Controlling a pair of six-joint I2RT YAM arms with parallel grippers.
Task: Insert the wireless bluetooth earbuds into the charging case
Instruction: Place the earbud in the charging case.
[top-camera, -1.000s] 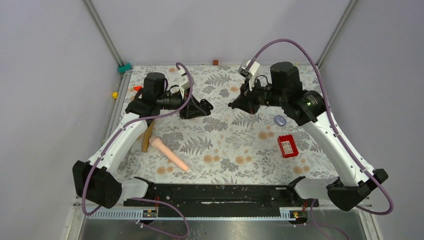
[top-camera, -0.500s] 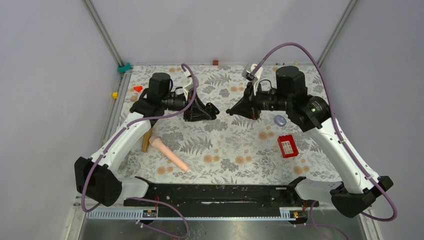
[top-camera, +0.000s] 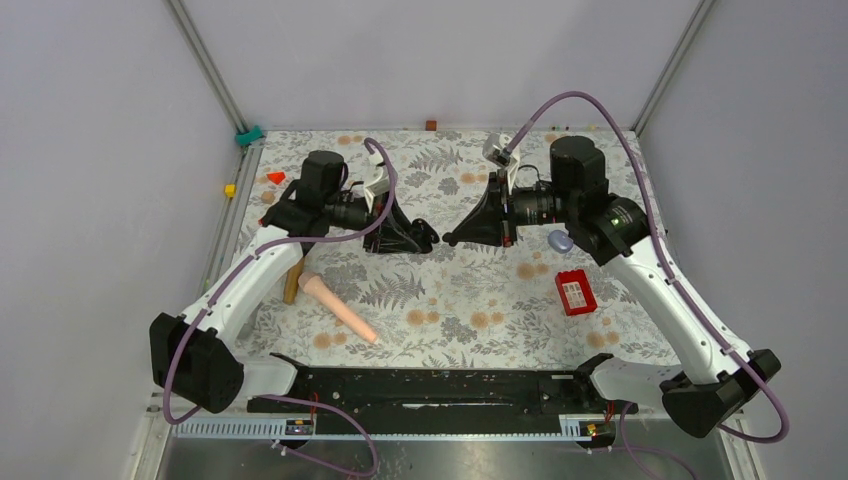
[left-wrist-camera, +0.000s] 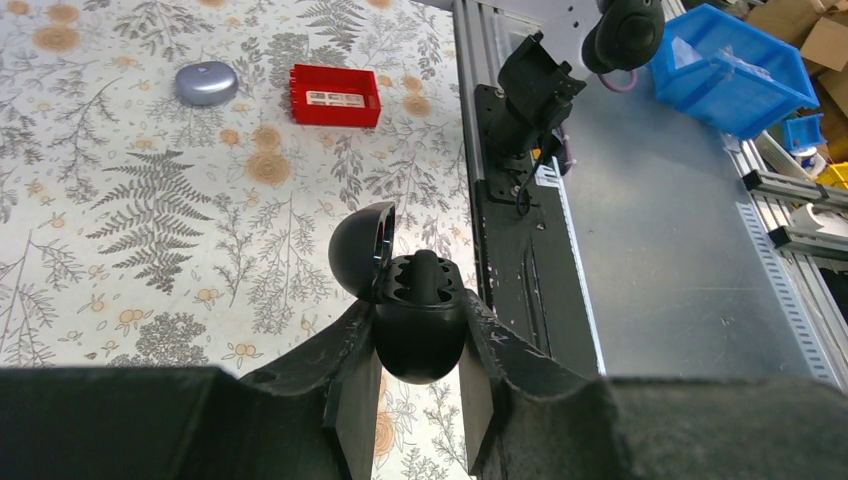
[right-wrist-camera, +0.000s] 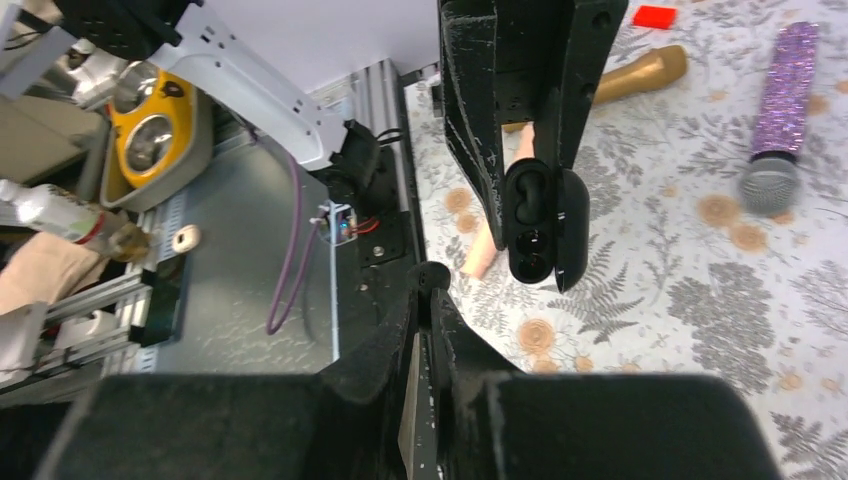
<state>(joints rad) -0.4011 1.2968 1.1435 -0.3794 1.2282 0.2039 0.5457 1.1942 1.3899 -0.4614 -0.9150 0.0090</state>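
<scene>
Right gripper (right-wrist-camera: 430, 292): closed to a sliver, pinching a small black earbud (right-wrist-camera: 430, 272) at the very fingertips. That it is an earbud is judged from its size and the task.
Left gripper (left-wrist-camera: 418, 312): clamped on both flanks of the charging case (left-wrist-camera: 420, 350), held clear of the tabletop (top-camera: 450, 300) with the lid (left-wrist-camera: 358, 250) swung open.
Case relative to right gripper: just ahead of the tips and a little to one side, wells turned toward them, not touching.
Wells: dark. Cannot tell whether one is already filled.
Change: over the last second both arms have swung inward, and the two grippers, then well apart, now stand near each other, tip to tip.
Meaning: judged to be the closing approach before insertion. The earbud is not yet seated.
Next need: line the earbud up with a well. Any offset risks it catching the rim.
Further out: a lilac pod (top-camera: 560, 240) and a red box (top-camera: 575, 292) lie beyond the case. A pink rod (top-camera: 340, 308) lies behind the left gripper.
</scene>
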